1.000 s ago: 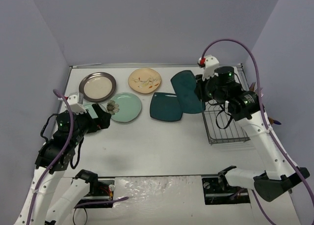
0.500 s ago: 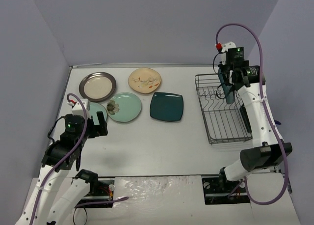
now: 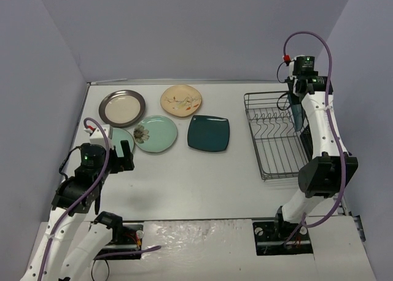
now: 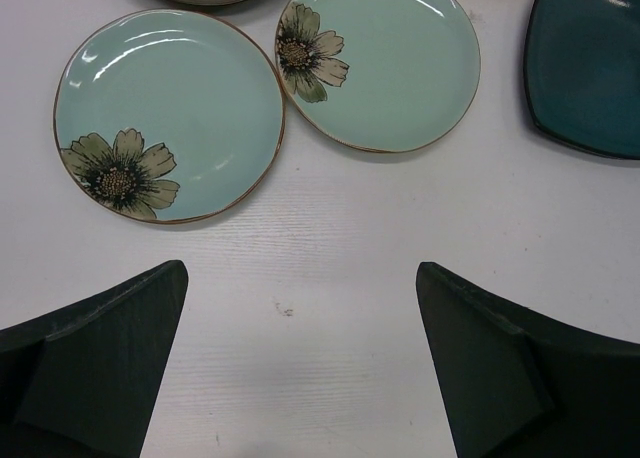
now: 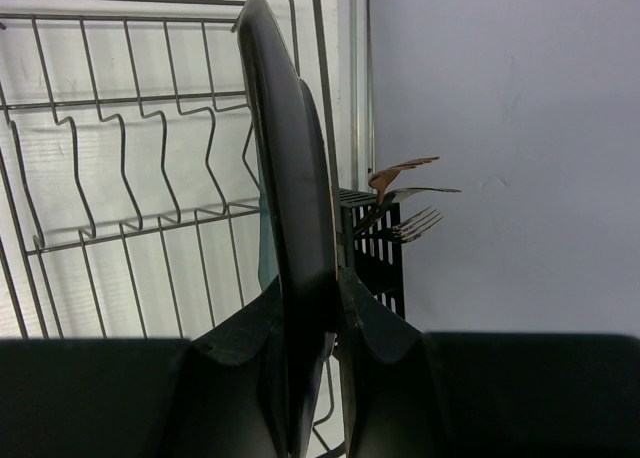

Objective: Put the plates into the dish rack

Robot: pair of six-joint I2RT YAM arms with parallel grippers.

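Observation:
Five plates lie flat at the back left: a cream plate with a grey-brown rim [image 3: 122, 107], a cream floral plate [image 3: 181, 100], two mint-green flower plates [image 3: 155, 134] [image 3: 121, 135] and a dark teal square plate [image 3: 208, 132]. My left gripper [image 3: 120, 154] is open and empty, hovering just near of the mint plates [image 4: 170, 108] [image 4: 390, 63]. My right gripper [image 3: 299, 106] is shut on the second dark teal plate [image 5: 290, 178]. It holds that plate on edge over the far right end of the dish rack [image 3: 270, 170], among the tines [image 5: 120, 158].
The rack's black cutlery holder [image 5: 380, 248] stands just right of the held plate, with forks [image 5: 410, 193] sticking out. Purple-grey walls close in the table on three sides. The teal plate's corner [image 4: 590, 68] lies at the left wrist view's upper right.

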